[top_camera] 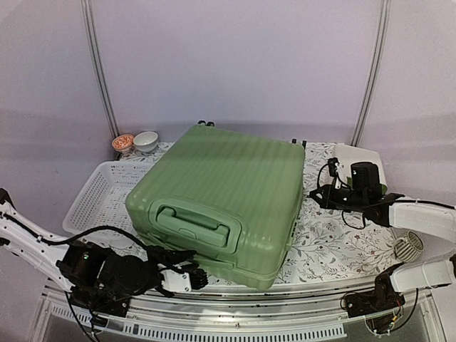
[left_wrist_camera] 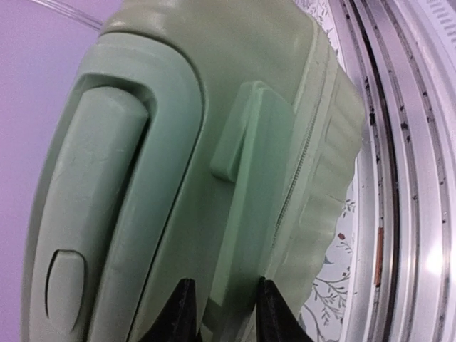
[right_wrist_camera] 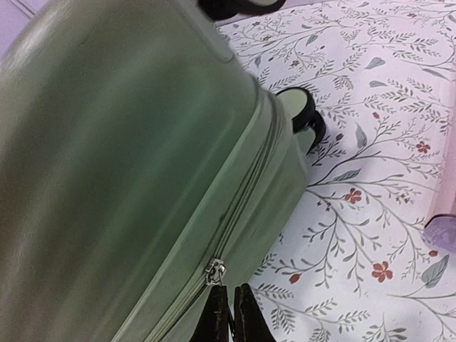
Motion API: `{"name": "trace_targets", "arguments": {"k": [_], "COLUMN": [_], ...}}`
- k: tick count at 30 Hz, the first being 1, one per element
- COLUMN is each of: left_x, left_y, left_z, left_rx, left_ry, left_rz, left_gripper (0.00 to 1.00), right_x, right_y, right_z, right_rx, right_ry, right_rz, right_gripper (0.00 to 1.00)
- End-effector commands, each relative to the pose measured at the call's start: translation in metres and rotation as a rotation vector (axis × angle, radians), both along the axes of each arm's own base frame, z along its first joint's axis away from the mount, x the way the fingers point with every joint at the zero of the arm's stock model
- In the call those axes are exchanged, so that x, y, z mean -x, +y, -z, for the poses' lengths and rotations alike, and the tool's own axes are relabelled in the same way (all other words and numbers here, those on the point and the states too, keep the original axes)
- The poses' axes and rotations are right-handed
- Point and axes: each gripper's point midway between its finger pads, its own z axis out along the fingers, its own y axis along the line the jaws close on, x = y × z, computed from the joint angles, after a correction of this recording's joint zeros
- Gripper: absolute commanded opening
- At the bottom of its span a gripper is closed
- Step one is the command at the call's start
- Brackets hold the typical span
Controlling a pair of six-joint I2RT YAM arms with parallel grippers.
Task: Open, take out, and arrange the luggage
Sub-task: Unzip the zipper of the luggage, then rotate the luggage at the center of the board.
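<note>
Looks like the opening step: luggage (top_camera: 221, 192) closed, flat on floral cloth (top_camera: 335, 242); right gripper (right_wrist_camera: 229, 308) clenched at zipper pull (right_wrist_camera: 214, 271) on luggage's right side; left gripper (left_wrist_camera: 222, 306) straddles raised foot (left_wrist_camera: 249, 214) on luggage's near side, grip unclear; next, open both grippers

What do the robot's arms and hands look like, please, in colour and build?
The left arm and right arm have white shells with black joints and loose black cables. The left hand and right hand are black, each with two dark tapered fingers.
</note>
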Motion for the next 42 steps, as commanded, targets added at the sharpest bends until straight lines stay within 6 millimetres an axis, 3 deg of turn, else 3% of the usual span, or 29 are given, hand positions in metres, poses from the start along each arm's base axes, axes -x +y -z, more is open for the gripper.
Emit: {"name": "trace_targets", "arguments": {"k": [1, 10, 15, 18, 20, 23, 24, 26, 32, 36, 39, 42], "left_x": [0.031, 0.025, 0.024, 0.010, -0.004, -0.018, -0.025, -0.038, -0.051, -0.057, -0.067, -0.067], "left_y": [-0.007, -0.002, -0.003, 0.002, 0.010, 0.026, 0.036, 0.052, 0.069, 0.070, 0.086, 0.090], "left_z": [-0.030, -0.024, -0.035, -0.066, -0.090, -0.122, -0.125, -0.130, -0.119, -0.104, -0.083, -0.075], "left_rx": [0.271, 0.283, 0.337, 0.517, 0.650, 0.828, 0.882, 0.946, 0.979, 0.969, 0.972, 0.988], "left_ry": [0.266, 0.274, 0.306, 0.357, 0.448, 0.593, 0.632, 0.690, 0.832, 0.874, 0.906, 0.964], "left_rz": [0.015, -0.038, -0.059, -0.147, -0.224, -0.234, -0.267, -0.314, -0.382, -0.463, -0.632, -0.679], "left_gripper": [0.10, 0.12, 0.28, 0.49, 0.58, 0.70, 0.77, 0.78, 0.82, 0.84, 0.86, 0.86], "right_x": [-0.061, -0.122, -0.117, -0.105, -0.098, -0.089, -0.087, -0.082, -0.084, -0.096, -0.106, -0.116], "right_y": [-0.089, -0.098, -0.086, -0.082, -0.080, -0.079, -0.078, -0.074, -0.050, -0.046, -0.044, -0.039], "right_z": [-0.004, -0.020, -0.025, -0.032, -0.040, -0.054, -0.060, -0.075, -0.099, -0.105, -0.106, -0.111], "right_rx": [0.175, 0.170, 0.125, 0.108, 0.100, 0.098, 0.092, 0.072, -0.031, -0.126, -0.226, -0.317], "right_ry": [-0.057, -0.058, -0.061, -0.075, -0.082, -0.097, -0.110, -0.135, -0.092, -0.002, 0.058, 0.094], "right_rz": [0.374, 0.401, 0.340, 0.313, 0.290, 0.275, 0.266, 0.241, 0.142, 0.198, 0.252, 0.286], "right_gripper": [0.02, 0.02, 0.02, 0.06, 0.17, 0.52, 0.59, 0.72, 0.84, 0.89, 0.92, 0.94]}}
